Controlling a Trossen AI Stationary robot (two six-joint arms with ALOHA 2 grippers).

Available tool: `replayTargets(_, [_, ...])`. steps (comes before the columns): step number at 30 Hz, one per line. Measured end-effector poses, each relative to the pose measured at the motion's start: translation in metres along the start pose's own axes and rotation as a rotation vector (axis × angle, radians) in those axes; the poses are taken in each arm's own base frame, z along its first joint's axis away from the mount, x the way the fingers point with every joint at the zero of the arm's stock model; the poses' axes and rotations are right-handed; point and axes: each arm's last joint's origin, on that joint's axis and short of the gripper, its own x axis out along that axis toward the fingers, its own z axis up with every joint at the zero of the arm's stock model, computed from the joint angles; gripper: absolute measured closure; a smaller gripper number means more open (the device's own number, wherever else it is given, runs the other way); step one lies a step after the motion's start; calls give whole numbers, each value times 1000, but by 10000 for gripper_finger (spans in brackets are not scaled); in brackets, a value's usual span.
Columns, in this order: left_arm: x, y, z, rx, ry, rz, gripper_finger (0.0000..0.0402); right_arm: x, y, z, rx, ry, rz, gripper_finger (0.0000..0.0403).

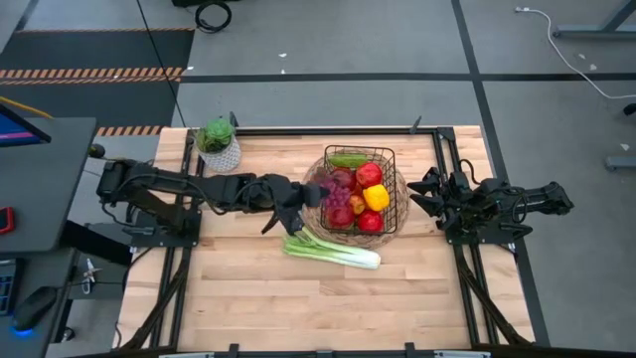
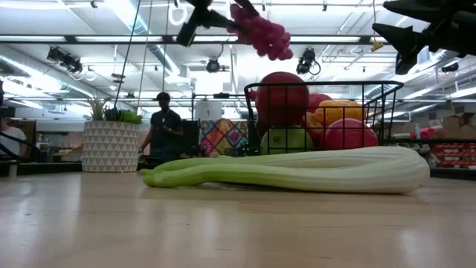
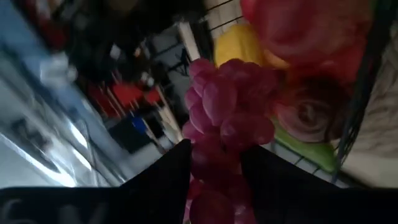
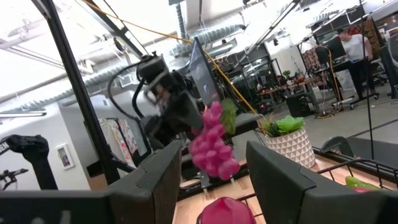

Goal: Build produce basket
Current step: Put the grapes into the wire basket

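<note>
The black wire basket (image 1: 390, 159) stands on a round woven mat at the table's middle far part. It holds red apples (image 1: 369, 174), a yellow pepper (image 1: 376, 197) and a green cucumber (image 1: 348, 159). A long pale-green bunch of celery (image 1: 333, 251) lies on the table just near of the basket. My left gripper (image 3: 214, 165) is shut on a bunch of purple grapes (image 2: 262, 33), high above the basket's left side. My right gripper (image 4: 214, 180) is open and empty, in the air to the right of the basket (image 1: 422, 191). My left gripper pinches the bunch of grapes near one end (image 3: 211, 155) between its two fingers (image 3: 171, 171). It comes from the table's left, slanting down. The rest of the bunch (image 4: 211, 149) hangs below and past the fingertips, lifted clear above the basket.
A leafy green plant in a white patterned pot (image 1: 219, 144) stands at the far left of the table. The near half of the wooden table (image 1: 328, 308) is bare. A person (image 2: 163, 123) stands in the room beyond the table.
</note>
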Motion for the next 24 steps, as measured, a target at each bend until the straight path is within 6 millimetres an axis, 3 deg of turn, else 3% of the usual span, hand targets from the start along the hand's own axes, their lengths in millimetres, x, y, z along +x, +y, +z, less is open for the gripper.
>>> replayTargets(6, [7,0,6,248,-4,17,263,0,0,0,0,-1,1,215])
replayTargets(10, [10,7,12,309,15,91,259,0,0,0,1,-3,1,215])
replayTargets(20, [11,13,11,260,42,159,259,0,0,0,0,1,0,215])
replayTargets(24, [14,12,8,106,-21,182,256,0,0,0,0,0,0,215])
